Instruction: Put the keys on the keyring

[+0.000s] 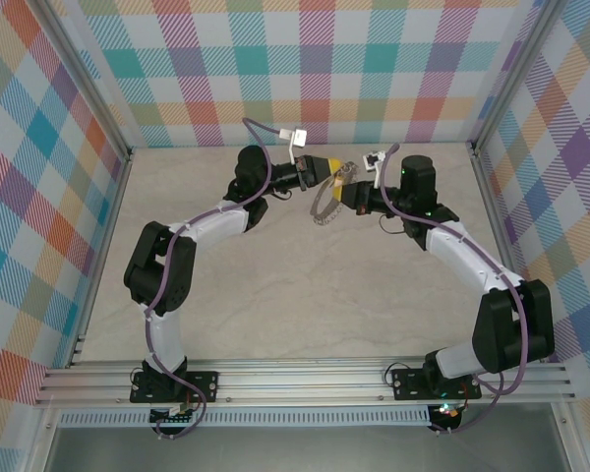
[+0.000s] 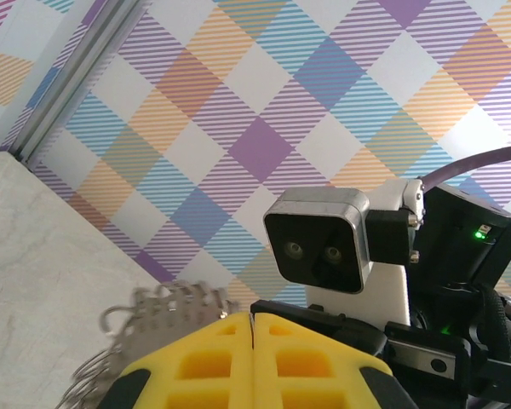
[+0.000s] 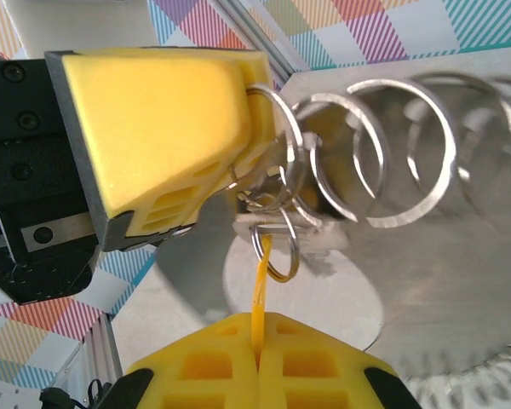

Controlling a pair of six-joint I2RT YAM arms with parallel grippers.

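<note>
Above the table's far middle, my two grippers meet tip to tip. My left gripper (image 1: 326,167) (image 2: 253,317) is shut on the keyring (image 1: 322,208), which hangs below it like a short chain. Blurred silvery loops of the ring (image 2: 153,328) show just left of the yellow pads. In the right wrist view the left gripper's pad (image 3: 153,119) pinches the ring where its wire loops (image 3: 400,153) fan out to the right. My right gripper (image 1: 348,187) (image 3: 258,322) is shut on the key (image 3: 260,285), seen edge-on as a thin yellow-orange strip. The key's tip reaches into a small hanging loop (image 3: 278,247).
Aluminium rails and checkered walls (image 1: 305,59) close the table (image 1: 275,295) in on three sides. The right wrist's camera housing (image 2: 319,247) sits right in front of my left gripper. Both arms arch over the middle of the marble-patterned top.
</note>
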